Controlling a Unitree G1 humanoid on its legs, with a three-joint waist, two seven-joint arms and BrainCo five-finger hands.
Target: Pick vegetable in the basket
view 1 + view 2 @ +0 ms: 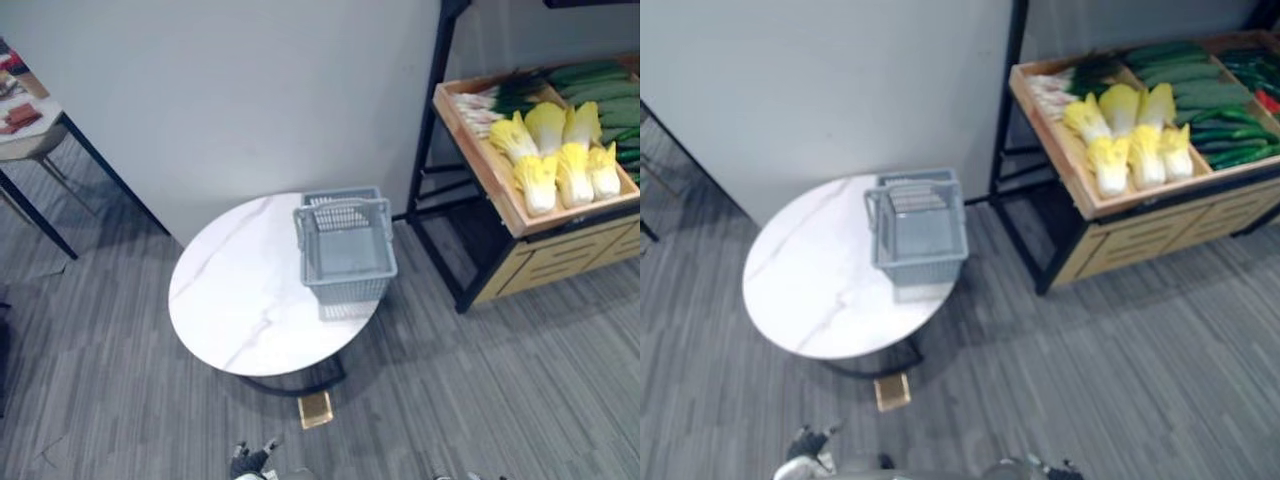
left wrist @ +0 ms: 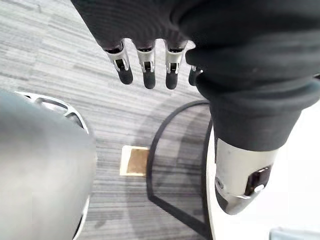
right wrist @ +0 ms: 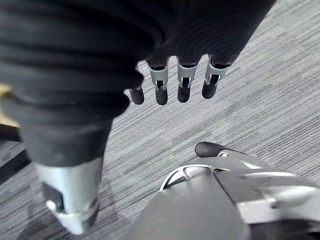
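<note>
the grey basket (image 1: 345, 250) stands on the white surface (image 1: 230, 300), the yellow cabbages (image 1: 555, 150) lie in the wooden crate (image 1: 580, 213) to its right, and left hand (image 2: 146, 60) and right hand (image 3: 184, 80) hang with fingers (image 2: 171, 67) straight, holding nothing.

Left hand (image 2: 150, 25), right hand (image 3: 185, 30), fingers (image 2: 145, 64) apparently relaxed

Basket (image 1: 345, 255) on the table (image 1: 230, 290); vegetables (image 1: 555, 160) in the crate (image 1: 478, 165) rightward.
</note>
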